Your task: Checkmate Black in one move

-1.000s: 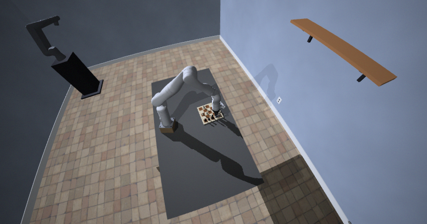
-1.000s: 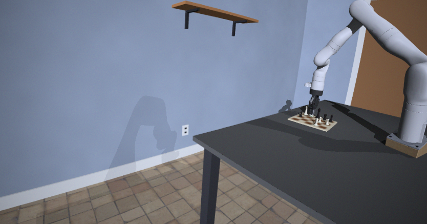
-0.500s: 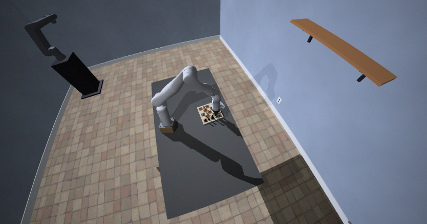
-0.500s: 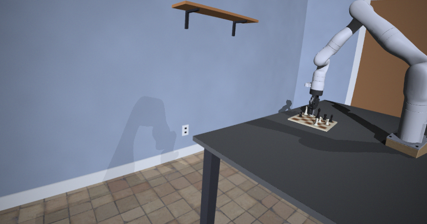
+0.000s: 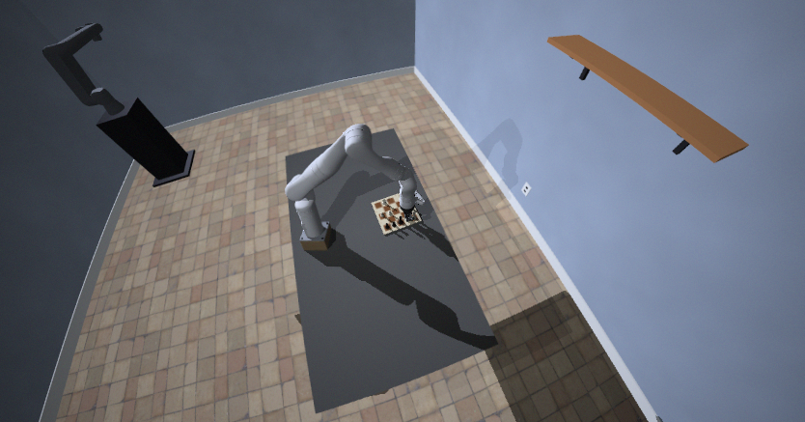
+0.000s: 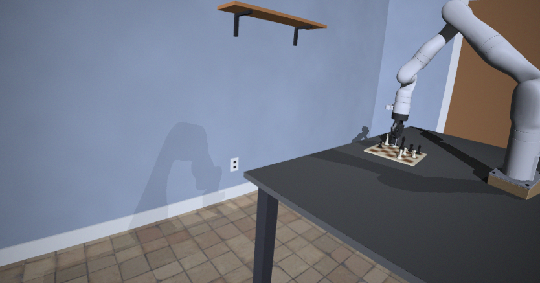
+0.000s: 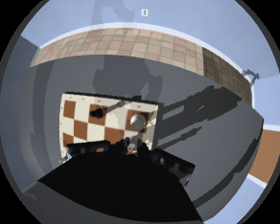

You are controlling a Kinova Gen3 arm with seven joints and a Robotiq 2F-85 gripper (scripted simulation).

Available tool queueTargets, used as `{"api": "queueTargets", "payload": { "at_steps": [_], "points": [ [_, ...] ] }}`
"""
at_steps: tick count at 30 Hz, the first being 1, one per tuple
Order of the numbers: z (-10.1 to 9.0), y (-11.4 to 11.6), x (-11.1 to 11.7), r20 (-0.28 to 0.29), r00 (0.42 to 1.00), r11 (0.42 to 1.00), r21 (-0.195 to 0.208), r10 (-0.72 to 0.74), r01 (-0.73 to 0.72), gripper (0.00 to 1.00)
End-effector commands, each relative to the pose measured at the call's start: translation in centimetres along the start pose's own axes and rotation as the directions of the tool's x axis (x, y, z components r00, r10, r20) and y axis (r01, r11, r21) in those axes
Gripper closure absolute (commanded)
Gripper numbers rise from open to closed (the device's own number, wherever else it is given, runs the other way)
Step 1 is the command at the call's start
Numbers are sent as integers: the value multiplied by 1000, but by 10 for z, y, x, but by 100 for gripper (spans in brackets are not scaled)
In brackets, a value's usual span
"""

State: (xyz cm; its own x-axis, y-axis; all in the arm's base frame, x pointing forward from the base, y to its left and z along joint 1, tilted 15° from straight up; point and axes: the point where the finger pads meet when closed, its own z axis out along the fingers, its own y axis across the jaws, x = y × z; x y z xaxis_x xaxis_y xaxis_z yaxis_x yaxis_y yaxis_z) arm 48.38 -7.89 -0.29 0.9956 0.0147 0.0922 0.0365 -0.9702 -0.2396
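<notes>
A small chessboard [image 5: 380, 211] [image 6: 376, 150] [image 7: 72, 109] lies on the dark table, with several white and black pieces on it. My gripper [image 5: 411, 211] [image 6: 395, 142] [image 7: 133, 143] is down at the board's far edge, close to the squares. Its fingers stand narrow around a white piece [image 7: 130, 142], whose top shows between them in the wrist view. Just ahead of the fingers stand a white piece with a round top [image 7: 138, 120] and a black piece [image 7: 98, 113]. In the exterior view, a tall white piece [image 6: 386, 140] stands left of the gripper and black pieces [image 6: 403, 142] stand right of it.
The arm's base [image 5: 315, 239] [image 6: 517, 182] sits on the dark table [image 5: 382, 317] [image 6: 377, 212]. The table's far edge and the blue wall are just behind the board. A wooden shelf [image 6: 270, 14] hangs high on the wall. A second dark arm on a pedestal [image 5: 143, 140] stands on the floor.
</notes>
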Motion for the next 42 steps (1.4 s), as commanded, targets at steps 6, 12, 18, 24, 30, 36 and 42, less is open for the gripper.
{"api": "queueTargets", "payload": {
  "at_steps": [6,12,18,24,30,36,42],
  "points": [
    [-1,0,1,-2,1000,1000,-1,0,0,71],
    [-1,0,1,-2,1000,1000,-1,0,0,63],
    [-1,0,1,-2,1000,1000,-1,0,0,63],
    [-6,0,1,-2,1000,1000,-1,0,0,63],
    [-30,0,1,-2,1000,1000,-1,0,0,63],
    [-63,0,1,-2,1000,1000,-1,0,0,63],
    [-80,0,0,-2,1000,1000,-1,0,0,63]
  ]
}}
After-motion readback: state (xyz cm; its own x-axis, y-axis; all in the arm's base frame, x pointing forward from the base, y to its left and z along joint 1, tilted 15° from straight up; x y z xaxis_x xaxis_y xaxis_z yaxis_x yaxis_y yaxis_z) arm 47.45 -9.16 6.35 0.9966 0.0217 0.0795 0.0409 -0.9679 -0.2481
